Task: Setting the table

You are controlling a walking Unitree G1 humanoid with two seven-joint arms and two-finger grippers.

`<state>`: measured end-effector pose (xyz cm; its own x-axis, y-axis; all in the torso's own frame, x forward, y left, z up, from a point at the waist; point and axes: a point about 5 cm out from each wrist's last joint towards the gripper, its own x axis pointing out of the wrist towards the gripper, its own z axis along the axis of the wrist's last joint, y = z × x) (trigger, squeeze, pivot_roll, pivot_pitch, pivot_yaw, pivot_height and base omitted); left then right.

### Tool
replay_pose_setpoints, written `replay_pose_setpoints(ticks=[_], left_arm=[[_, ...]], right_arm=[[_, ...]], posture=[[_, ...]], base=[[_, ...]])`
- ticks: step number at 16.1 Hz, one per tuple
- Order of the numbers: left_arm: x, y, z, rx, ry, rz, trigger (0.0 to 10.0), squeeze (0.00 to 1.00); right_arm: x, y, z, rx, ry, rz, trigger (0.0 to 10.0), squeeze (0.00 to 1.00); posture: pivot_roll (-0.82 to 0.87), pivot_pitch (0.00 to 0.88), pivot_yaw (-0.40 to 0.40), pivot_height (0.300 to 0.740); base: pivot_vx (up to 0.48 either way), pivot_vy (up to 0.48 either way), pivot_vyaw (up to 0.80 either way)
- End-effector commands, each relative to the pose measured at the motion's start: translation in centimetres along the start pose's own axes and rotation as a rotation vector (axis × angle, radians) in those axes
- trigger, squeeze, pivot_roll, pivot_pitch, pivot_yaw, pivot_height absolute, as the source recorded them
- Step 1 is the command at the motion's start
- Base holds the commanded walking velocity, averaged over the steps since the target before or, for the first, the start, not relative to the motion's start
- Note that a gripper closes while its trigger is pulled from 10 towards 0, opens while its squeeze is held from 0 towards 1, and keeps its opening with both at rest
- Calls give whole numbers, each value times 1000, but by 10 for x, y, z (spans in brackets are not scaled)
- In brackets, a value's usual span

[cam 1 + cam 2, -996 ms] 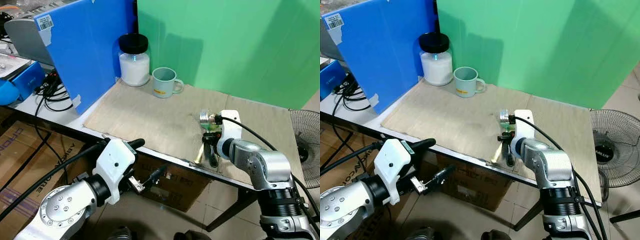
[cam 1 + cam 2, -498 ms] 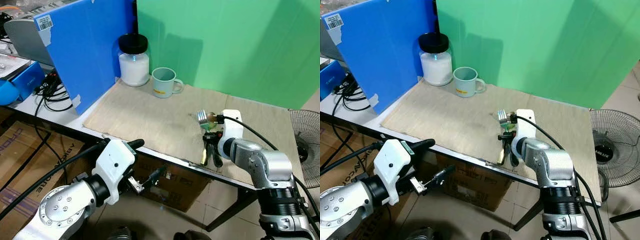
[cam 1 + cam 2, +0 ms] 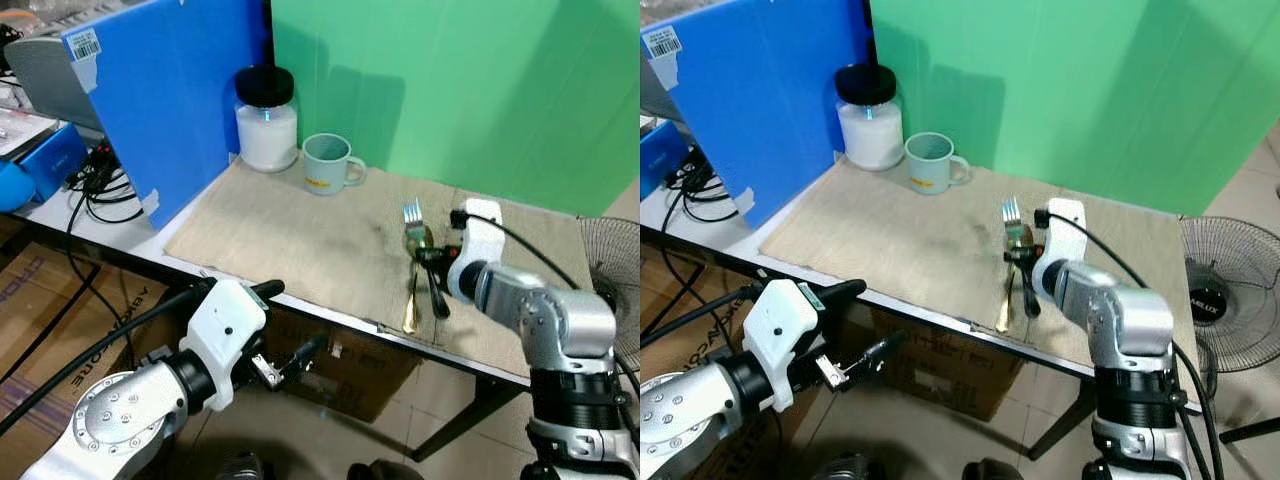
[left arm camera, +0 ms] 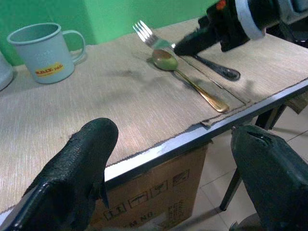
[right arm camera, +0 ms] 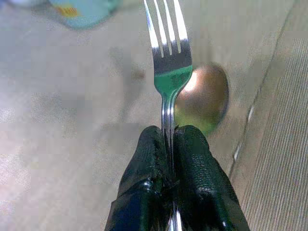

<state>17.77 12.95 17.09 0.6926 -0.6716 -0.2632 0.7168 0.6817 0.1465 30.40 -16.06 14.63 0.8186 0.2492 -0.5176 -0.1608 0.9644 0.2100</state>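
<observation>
My right gripper (image 3: 428,254) is shut on the neck of a silver fork (image 3: 411,212), holding it low over the beige placemat (image 3: 290,235). The tines point toward the green backdrop, and the fork's handle (image 4: 217,69) trails toward the table's front edge. In the right wrist view the fingers (image 5: 151,168) pinch the fork (image 5: 166,33) just above a gold spoon's bowl (image 5: 206,96). The gold spoon (image 3: 412,290) lies on the mat right beside the fork. My left gripper (image 3: 288,322) hangs open in front of the table's front edge.
A pale blue mug (image 3: 329,163) and a black-lidded jar of white powder (image 3: 266,120) stand at the back left of the mat. A blue board (image 3: 170,90) and cables (image 3: 100,180) are to the left, a cardboard box (image 3: 350,372) under the table, and a fan (image 3: 606,262) at the right.
The right gripper has risen a little, turning the fork so its tines point away. The spoon now shows full length. The left arm is almost still.
</observation>
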Motion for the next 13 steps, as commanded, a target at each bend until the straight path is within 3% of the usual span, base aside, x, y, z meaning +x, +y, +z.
replay_pose_setpoints(ticks=[1,3,4,5,9,13], left_arm=[[0,2,4,15,-18,6,10000,0],[1,8,6,2,-48,96,10000,0],[4,15,4,0,-49,182,10000,0],[11,24,4,-14,-58,334,10000,0],[22,24,15,-12,-143,421,10000,0],[19,30,15,-25,-162,564,10000,0]], right_arm=[[-10,0,16,-14,-89,13,0,0],[-20,-2,20,-19,-148,15,6196,0],[-25,-2,22,-55,-193,23,8588,0],[-35,4,20,-77,-253,57,10000,0],[-50,12,20,-99,-360,58,10000,0],[-63,25,19,-133,-447,72,10000,0]], posture=[[32,56,-31,740],[25,55,-23,740],[25,55,-23,740],[12,59,-5,740],[2,61,14,740],[2,65,7,740]], base=[[0,0,0],[0,0,0],[0,0,0],[0,0,-438],[0,0,-800],[0,0,-800]])
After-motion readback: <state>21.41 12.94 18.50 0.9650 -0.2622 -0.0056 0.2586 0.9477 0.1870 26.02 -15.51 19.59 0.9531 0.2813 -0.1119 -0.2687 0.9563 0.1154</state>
